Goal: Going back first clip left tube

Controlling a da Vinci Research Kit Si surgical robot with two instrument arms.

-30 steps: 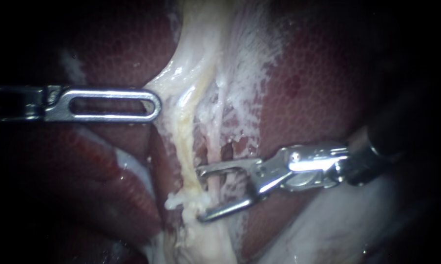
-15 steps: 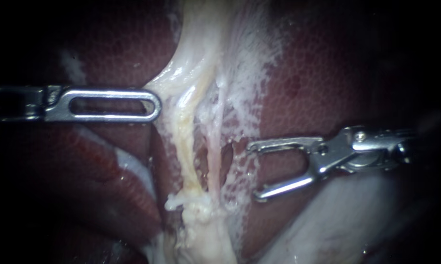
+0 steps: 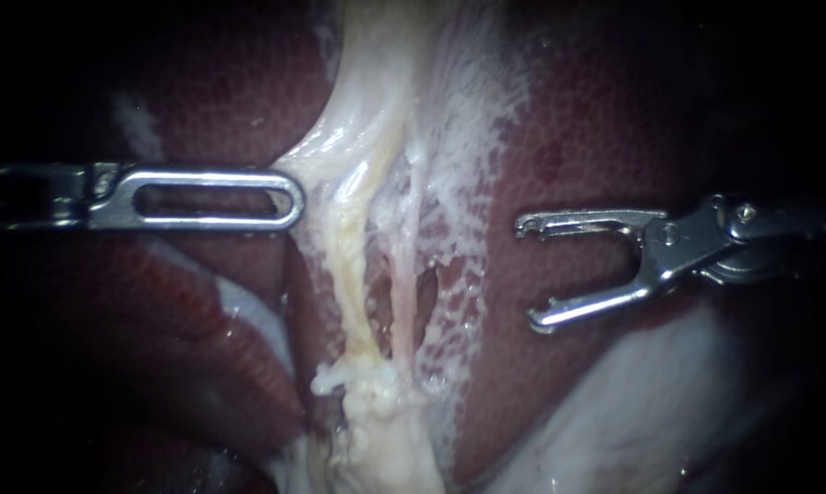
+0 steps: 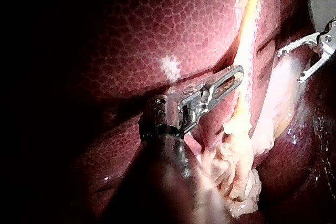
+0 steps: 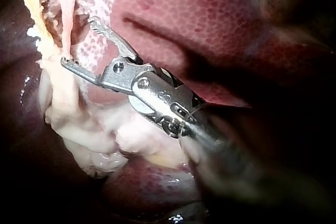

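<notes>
on the left, the left instrument (image 3: pixel 284 197) comes in level, its jaws clamped together on the edge of the pale tissue (image 3: pixel 314 146), which tents toward its tip and holds the strands spread out

in the middle, the left tube (image 3: pixel 344 265) is the yellowish strand running from far to near, just left of the thinner pink right tube (image 3: pixel 400 297); the two meet in a pale lump at the near end. whether a clip is seated on the left tube cannot be told from any view

on the right, the right instrument (image 3: pixel 528 272) hangs over the liver (image 3: pixel 595 155), its jaws spread wide and empty, tips aimed toward the tubes but well apart from them. the right wrist view agrees: nothing lies between those jaws, and the strands sit ahead of them, untouched

judged from this, the going back looks mostly done, since the right jaws are clear of both tubes with bare liver between. what seems left is small: drawing a little farther right, out of the working area, while the left instrument holds the tissue taut
</notes>
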